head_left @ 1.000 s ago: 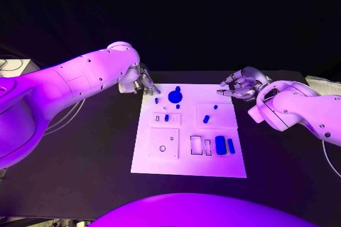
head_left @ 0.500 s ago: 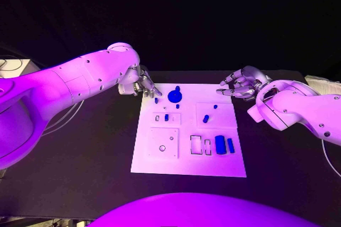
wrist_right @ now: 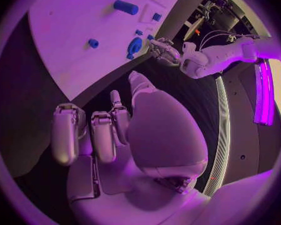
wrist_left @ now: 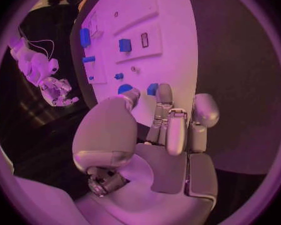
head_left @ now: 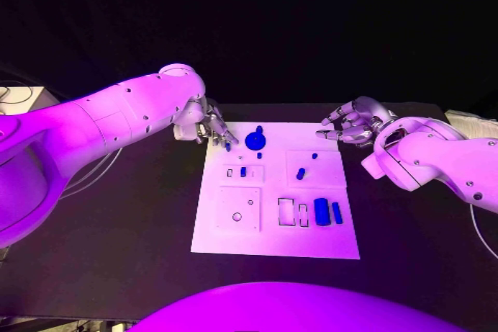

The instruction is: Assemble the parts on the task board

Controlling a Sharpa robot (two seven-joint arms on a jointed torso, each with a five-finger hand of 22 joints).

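In the head view, the white board [head_left: 276,191] lay in the middle of the black table [head_left: 135,224], its long axis running away from the robot. The left hand [head_left: 211,128] hung over the board's far left corner, fingertips pointing down at a small blue peg [head_left: 228,147] that sat just beside them, toward the robot. A larger round blue piece [head_left: 255,140] stood a little further in along the far edge. The left hand was clearly the nearer one to both. The right hand [head_left: 352,123] hovered off the board's far right corner, apart from every piece, with a small blue stub [head_left: 314,156] the closest thing to it. Nearer the robot, a fat blue cylinder [head_left: 322,212] and a thin blue bar [head_left: 337,213] lay side by side, lengthwise with the board, well away from both hands.

In the left wrist view, the left hand [wrist_left: 159,130] had its fingers [wrist_left: 163,97] spread and reaching forward, the blue peg showing between them and the thumb. The peg [wrist_left: 152,89] sat right at a fingertip; whether it was touched I could not tell. The round piece [wrist_left: 124,88] lay just beyond the thumb tip.

In the right wrist view, the right hand [wrist_right: 109,130] showed fingers loosely bent and apart, holding nothing, above dark table short of the board's edge [wrist_right: 109,80]. My guess is the left hand would take the peg.
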